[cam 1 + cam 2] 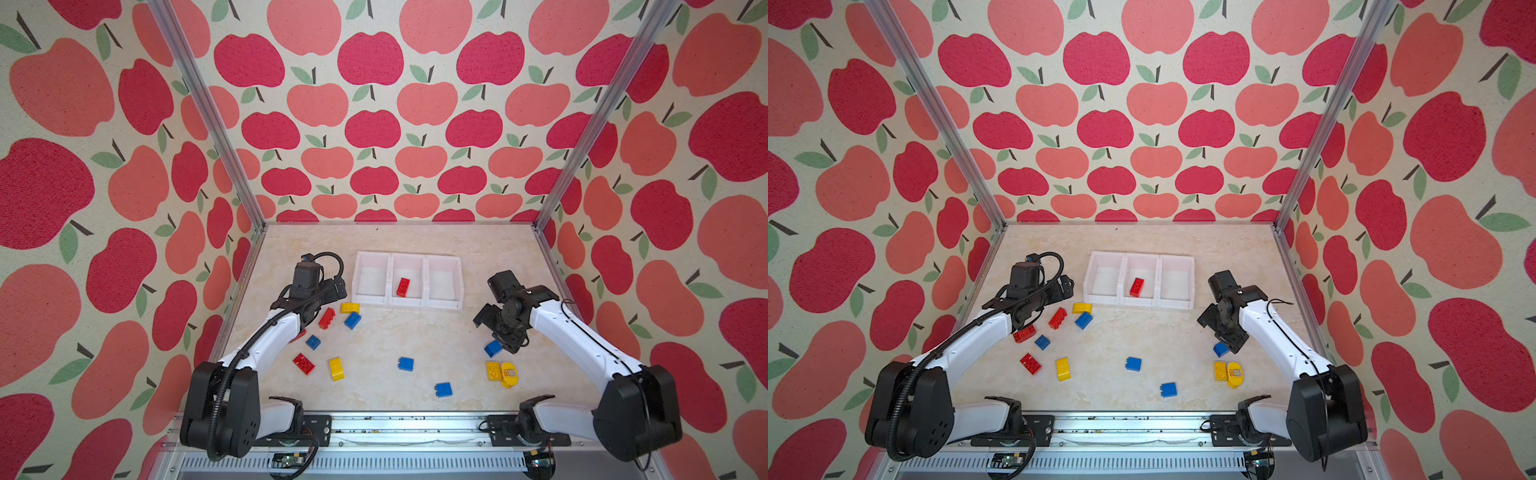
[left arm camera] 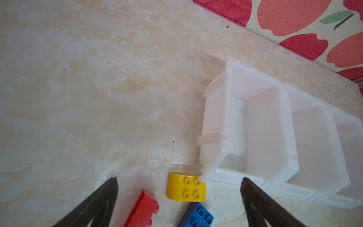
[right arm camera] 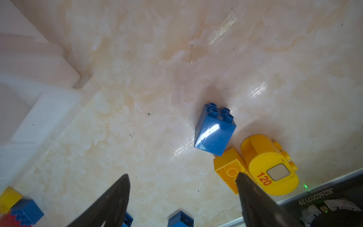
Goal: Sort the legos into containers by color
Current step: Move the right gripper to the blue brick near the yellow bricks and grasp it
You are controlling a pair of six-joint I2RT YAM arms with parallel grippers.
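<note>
Three joined white bins [image 1: 426, 274] are sitting at twelve o'clock on the table [image 1: 415, 332], a red brick [image 1: 403, 286] lying in the middle one, probably claiming it for red. The right gripper [image 3: 182, 174], spread and empty, is hovering at four o'clock near a blue brick [image 3: 215, 131], seemingly lining up a pick. The left gripper [image 2: 179, 178], spread wide and empty, is hanging at ten o'clock.
</note>
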